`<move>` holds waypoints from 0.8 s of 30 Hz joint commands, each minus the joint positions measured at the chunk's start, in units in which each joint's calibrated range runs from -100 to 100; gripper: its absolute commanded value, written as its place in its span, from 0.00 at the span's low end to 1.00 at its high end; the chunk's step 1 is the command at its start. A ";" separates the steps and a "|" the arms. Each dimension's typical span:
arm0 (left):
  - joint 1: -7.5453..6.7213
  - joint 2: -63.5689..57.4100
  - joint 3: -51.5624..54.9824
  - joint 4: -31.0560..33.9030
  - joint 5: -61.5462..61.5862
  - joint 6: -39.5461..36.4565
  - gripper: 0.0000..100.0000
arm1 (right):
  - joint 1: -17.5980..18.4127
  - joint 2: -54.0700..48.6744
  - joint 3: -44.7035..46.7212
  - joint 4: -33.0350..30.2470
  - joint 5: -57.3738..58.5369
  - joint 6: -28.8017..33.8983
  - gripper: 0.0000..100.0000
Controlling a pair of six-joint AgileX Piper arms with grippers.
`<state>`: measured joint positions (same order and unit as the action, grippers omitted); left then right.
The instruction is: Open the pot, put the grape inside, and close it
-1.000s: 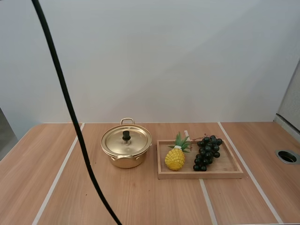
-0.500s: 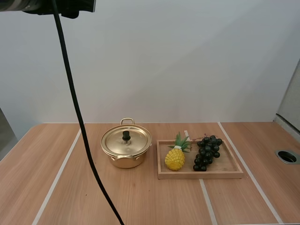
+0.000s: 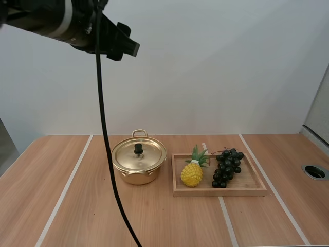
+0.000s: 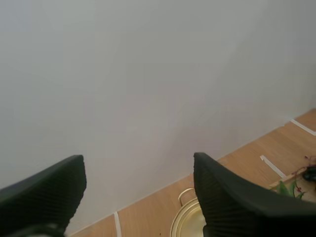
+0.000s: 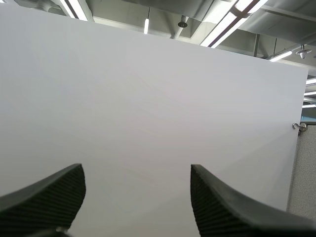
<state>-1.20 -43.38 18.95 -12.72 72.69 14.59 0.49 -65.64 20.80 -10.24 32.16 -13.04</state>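
My left arm (image 3: 61,20) hangs high over the left of the bench (image 3: 169,221). The left fingers (image 4: 44,192) are spread wide and empty. The pot (image 3: 136,177), with its lid (image 3: 146,154) on, sits well below and ahead of them, so I judge this arm the nearer one. Just right of the pot, a tray (image 3: 254,188) holds a pineapple (image 3: 192,174) and the grapes (image 3: 227,167). The right fingers (image 5: 222,207) gape wide too, with nothing between them. There is bare bench to the pot's left and front.

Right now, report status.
Left gripper open, raised. Right gripper open. Pot closed, lid on; grapes in tray. Pineapple beside grapes.
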 commanded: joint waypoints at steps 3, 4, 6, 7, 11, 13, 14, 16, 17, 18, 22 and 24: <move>0.12 7.30 -0.08 -2.52 7.30 2.36 1.00 | -0.22 -0.15 -0.49 0.16 -0.48 0.00 1.00; 0.12 8.34 -0.08 -3.06 7.47 2.52 1.00 | -0.22 -0.15 -0.49 0.16 -0.48 0.00 1.00; 0.12 10.48 0.04 -4.04 7.47 3.10 1.00 | -0.22 -0.15 -0.49 0.16 -0.48 0.00 1.00; 0.12 11.32 0.05 -4.28 7.47 3.20 1.00 | -0.22 -0.15 -0.49 0.16 -0.48 0.00 1.00; 0.03 14.85 0.18 -6.34 12.67 7.43 1.00 | -0.22 -0.15 -0.49 0.16 -0.48 0.00 1.00; -0.11 17.06 0.18 -6.50 15.72 8.07 1.00 | -0.22 -0.15 -0.49 0.16 -0.48 0.00 1.00; -0.20 18.42 0.18 -6.50 17.36 8.38 1.00 | -0.22 -0.15 -0.49 0.16 -0.28 0.00 1.00; -0.20 21.37 0.18 -6.08 19.92 8.35 1.00 | -0.22 -0.15 -0.49 0.06 0.26 0.00 1.00; -0.20 22.83 0.18 -5.68 21.14 8.35 1.00 | -0.22 -0.15 -0.49 0.06 0.26 0.00 1.00; -0.20 24.29 0.18 -5.11 22.42 8.35 1.00 | -0.22 -0.15 -0.49 0.06 0.26 0.00 1.00; -0.20 28.77 1.10 -4.59 24.73 8.49 1.00 | -0.22 -0.15 -0.49 0.06 0.42 0.00 1.00; -0.36 30.68 2.05 -4.26 24.38 8.80 1.00 | -0.22 -0.15 -0.49 0.06 1.27 0.00 1.00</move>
<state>-1.20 -14.30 20.21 -17.13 96.53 22.96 0.49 -65.64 20.80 -10.15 32.76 -13.04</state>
